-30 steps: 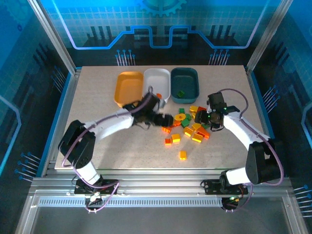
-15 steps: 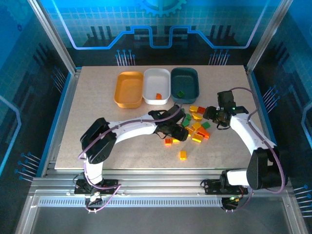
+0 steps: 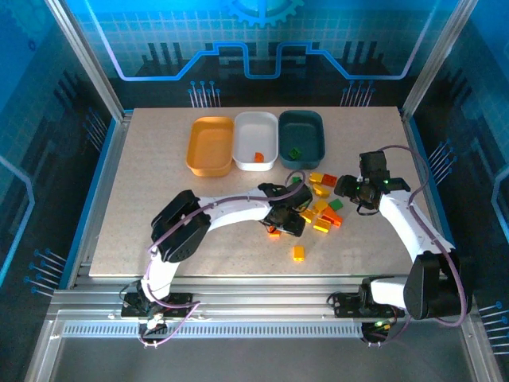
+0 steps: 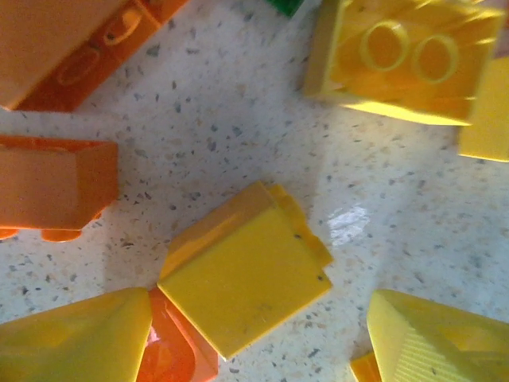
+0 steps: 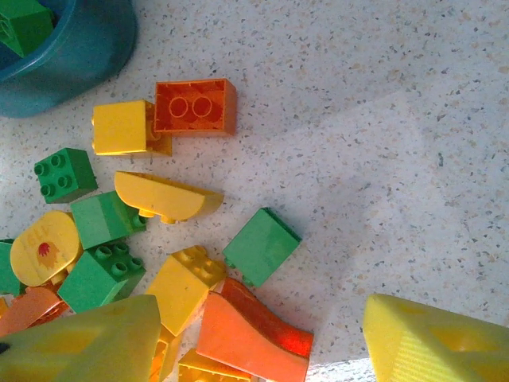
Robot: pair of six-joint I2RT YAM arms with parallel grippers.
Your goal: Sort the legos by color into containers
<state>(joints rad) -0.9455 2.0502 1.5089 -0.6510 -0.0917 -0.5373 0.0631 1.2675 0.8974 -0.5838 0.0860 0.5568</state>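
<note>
The legos lie in a loose pile [image 3: 322, 208] in the middle of the table, right of centre. My left gripper [image 3: 288, 220] is low over the pile's left edge and stands open. In the left wrist view its fingertips [image 4: 75, 338] flank a smooth yellow brick [image 4: 242, 278], with an orange brick [image 4: 171, 346] by the left tip. My right gripper [image 3: 350, 189] is open over the pile's right side, above a green brick [image 5: 261, 245] and a curved orange brick [image 5: 250, 330]. The orange-yellow tray [image 3: 208, 147], white tray [image 3: 256, 131] and teal tray [image 3: 302, 131] line the far side.
One orange brick [image 3: 258, 157] lies in the white tray and one green brick [image 3: 295, 152] in the teal tray [image 5: 71, 48]. A lone yellow brick [image 3: 298, 253] sits nearer the front edge. Bare tabletop spreads to the left and at the far right.
My left gripper has moved lower over the pile's left edge. My right gripper shifted slightly right and away.
</note>
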